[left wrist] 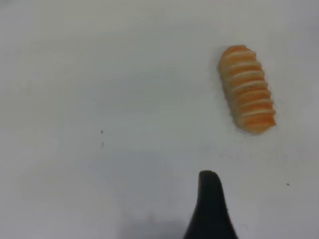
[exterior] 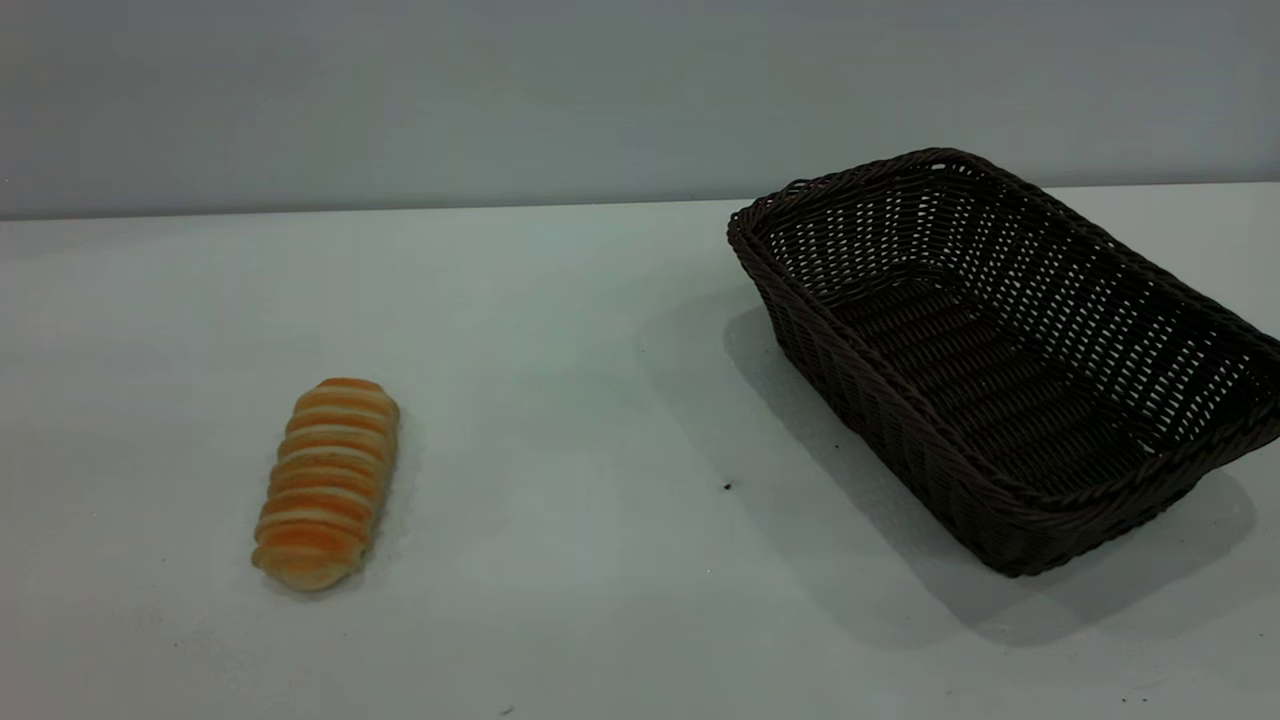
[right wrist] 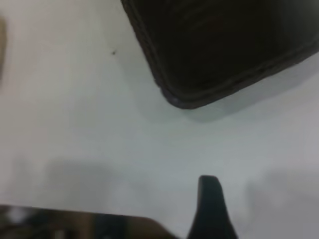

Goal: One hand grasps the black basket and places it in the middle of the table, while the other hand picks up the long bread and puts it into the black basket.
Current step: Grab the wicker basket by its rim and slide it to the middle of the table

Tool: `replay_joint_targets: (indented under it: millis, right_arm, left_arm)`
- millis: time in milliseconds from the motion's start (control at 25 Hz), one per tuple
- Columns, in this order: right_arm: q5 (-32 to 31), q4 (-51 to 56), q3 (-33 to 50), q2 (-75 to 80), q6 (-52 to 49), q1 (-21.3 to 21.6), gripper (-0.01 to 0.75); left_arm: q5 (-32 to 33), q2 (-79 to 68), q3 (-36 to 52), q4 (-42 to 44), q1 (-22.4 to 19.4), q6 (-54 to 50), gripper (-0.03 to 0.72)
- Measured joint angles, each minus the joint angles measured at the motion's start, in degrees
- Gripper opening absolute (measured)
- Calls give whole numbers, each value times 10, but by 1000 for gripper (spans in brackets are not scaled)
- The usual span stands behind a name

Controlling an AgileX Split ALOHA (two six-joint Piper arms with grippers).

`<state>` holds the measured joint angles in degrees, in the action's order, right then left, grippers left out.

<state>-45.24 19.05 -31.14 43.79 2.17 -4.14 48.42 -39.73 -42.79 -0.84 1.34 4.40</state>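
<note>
Basket edge cut off rightward; bread lies well apart.

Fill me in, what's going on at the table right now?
Nothing is held yet. The bread lies on the left of the table; the empty basket sits far right, not yet in the middle. The left gripper hangs above the table short of the bread, the right gripper short of the basket's corner.

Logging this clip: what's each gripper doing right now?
Left gripper: above the bare table, holding nothing; open or shut cannot be told.
Right gripper: same, short of the black basket.
</note>
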Motion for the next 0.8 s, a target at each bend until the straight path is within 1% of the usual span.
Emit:
replay_joint_targets:
  millis: [160, 440, 560, 800]
  right_arm:
    - [61, 46, -1, 149, -38, 0, 578]
    - [183, 182, -6, 367, -47, 0, 578]
    - [213, 241, -18, 442, -22, 0, 578]
    - [261, 338, -50, 542, 20, 0, 578]
  left_arm:
    - [-33, -59, -1, -3, 0, 4, 591]
    - [-39, -90, -1, -6, 0, 5, 591]
    - [-43, -90, -1, -6, 0, 5, 591]
    - [-51, -90, -1, -7, 0, 7, 591]
